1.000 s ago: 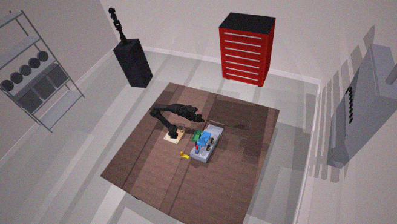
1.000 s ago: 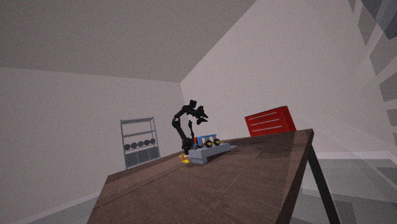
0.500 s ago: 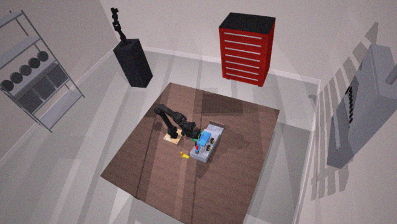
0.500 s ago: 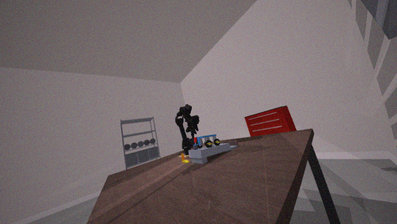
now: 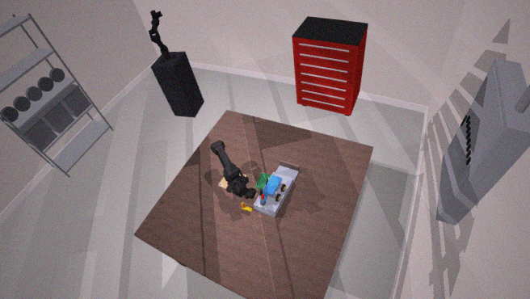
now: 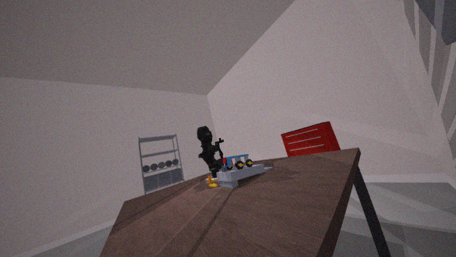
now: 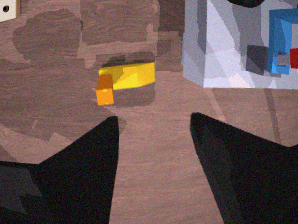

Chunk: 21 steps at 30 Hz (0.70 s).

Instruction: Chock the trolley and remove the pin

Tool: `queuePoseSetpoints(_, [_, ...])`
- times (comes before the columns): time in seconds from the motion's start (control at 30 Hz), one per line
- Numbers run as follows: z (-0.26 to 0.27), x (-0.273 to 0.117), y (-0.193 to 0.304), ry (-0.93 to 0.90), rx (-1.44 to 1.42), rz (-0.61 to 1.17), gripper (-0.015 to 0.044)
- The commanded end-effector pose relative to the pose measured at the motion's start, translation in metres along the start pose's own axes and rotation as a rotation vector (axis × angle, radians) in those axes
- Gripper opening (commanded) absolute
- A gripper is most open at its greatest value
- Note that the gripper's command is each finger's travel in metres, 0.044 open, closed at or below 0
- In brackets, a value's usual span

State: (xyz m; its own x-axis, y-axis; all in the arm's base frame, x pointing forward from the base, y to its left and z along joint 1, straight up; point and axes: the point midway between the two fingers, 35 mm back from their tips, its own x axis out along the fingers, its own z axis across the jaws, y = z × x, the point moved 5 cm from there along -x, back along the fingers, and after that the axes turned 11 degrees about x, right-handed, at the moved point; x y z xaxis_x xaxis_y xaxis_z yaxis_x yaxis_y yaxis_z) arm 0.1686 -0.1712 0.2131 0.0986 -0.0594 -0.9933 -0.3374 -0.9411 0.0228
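Observation:
The yellow chock [image 5: 247,208] [image 6: 213,185] [image 7: 135,76] with its orange handle lies on the table beside the ramp's high end. The blue trolley [image 5: 273,185] [image 6: 238,157] stands on the grey ramp [image 5: 264,208] [image 6: 227,176] [image 7: 195,50]. The red-headed stop pin [image 5: 262,196] [image 6: 224,160] [image 7: 294,58] stands at the trolley's uphill end. The green tray [image 5: 262,180] lies beside the ramp. My gripper [image 7: 154,123] is partly open and empty, above the table. In the wrist view the chock is beyond the fingertips, toward the left one. Its underside is hidden.
The arm's pale base plate [image 5: 222,183] is left of the green tray. The ramp and trolley lie to the right of the arm in the top view. A red drawer cabinet [image 5: 323,73] [image 6: 309,140] and a shelf rack [image 6: 160,153] stand beyond the table.

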Motion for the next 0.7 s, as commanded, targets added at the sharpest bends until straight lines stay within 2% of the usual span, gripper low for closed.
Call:
queuePoseSetpoints(0.0, [0.018, 0.009, 0.018, -0.098, -0.036, -0.016, 0.019])
queuePoseSetpoints(0.27, [0.019, 0.014, 0.018, -0.102, -0.038, -0.017, 0.019])
queuePoseSetpoints(0.67, [0.023, 0.052, 0.018, -0.102, -0.038, -0.017, 0.019])
